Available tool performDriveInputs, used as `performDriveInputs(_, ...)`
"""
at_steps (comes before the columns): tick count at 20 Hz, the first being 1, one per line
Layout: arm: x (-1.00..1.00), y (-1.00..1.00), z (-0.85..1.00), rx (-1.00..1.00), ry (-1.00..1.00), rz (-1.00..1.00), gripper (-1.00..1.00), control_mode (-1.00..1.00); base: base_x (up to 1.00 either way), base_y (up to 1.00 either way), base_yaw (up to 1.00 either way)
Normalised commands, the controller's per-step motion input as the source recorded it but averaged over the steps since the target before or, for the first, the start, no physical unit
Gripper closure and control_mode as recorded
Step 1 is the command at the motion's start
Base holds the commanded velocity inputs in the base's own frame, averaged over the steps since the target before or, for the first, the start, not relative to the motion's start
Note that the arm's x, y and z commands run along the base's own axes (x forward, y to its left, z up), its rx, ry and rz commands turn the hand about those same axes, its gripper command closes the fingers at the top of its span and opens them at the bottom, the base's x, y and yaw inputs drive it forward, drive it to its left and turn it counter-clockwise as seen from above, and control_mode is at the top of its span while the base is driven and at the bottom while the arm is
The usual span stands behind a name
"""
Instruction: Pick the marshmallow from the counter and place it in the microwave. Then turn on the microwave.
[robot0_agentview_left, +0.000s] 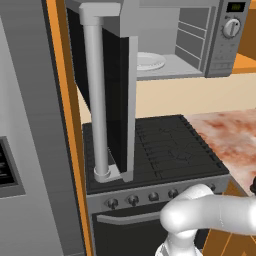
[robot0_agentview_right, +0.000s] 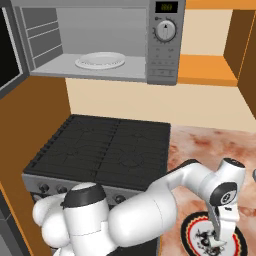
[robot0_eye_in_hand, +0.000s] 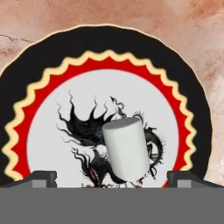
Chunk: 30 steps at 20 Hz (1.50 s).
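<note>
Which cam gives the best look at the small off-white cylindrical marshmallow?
Hand view: the small off-white cylindrical marshmallow lies large and unobstructed on the black-and-red patterned plate. In the right base view the open gripper hangs over that plate; the marshmallow isn't discernible.

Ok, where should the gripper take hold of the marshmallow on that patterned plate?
Grip the marshmallow across its curved sides, coming straight down from above. It is a stubby cylinder lying tilted on the black and red plate, and the open gripper already straddles it.
</note>
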Motion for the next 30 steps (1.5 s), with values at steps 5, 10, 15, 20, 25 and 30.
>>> performDriveInputs(5, -0.05, -0.07, -0.20, 0.02, 0.01, -0.04, -1.00, -1.00, 0.00, 0.00, 0.00)
performDriveInputs(10, -0.06, -0.04, -0.24, 0.01, 0.00, -0.03, -1.00, -1.00, 0.00, 0.00, 0.00)
performDriveInputs(15, -0.06, -0.07, -0.24, 0.02, 0.00, -0.02, -1.00, -1.00, 0.00, 0.00, 0.00)
performDriveInputs(20, -0.05, -0.09, -0.22, 0.02, 0.00, -0.01, -1.00, -1.00, 0.00, 0.00, 0.00)
performDriveInputs(25, -0.06, -0.09, -0.27, 0.02, 0.00, -0.02, 1.00, -1.00, 0.00, 0.00, 0.00)
performDriveInputs(30, -0.21, -0.15, -0.46, 0.05, 0.00, -0.04, 1.00, -1.00, 0.00, 0.00, 0.00)
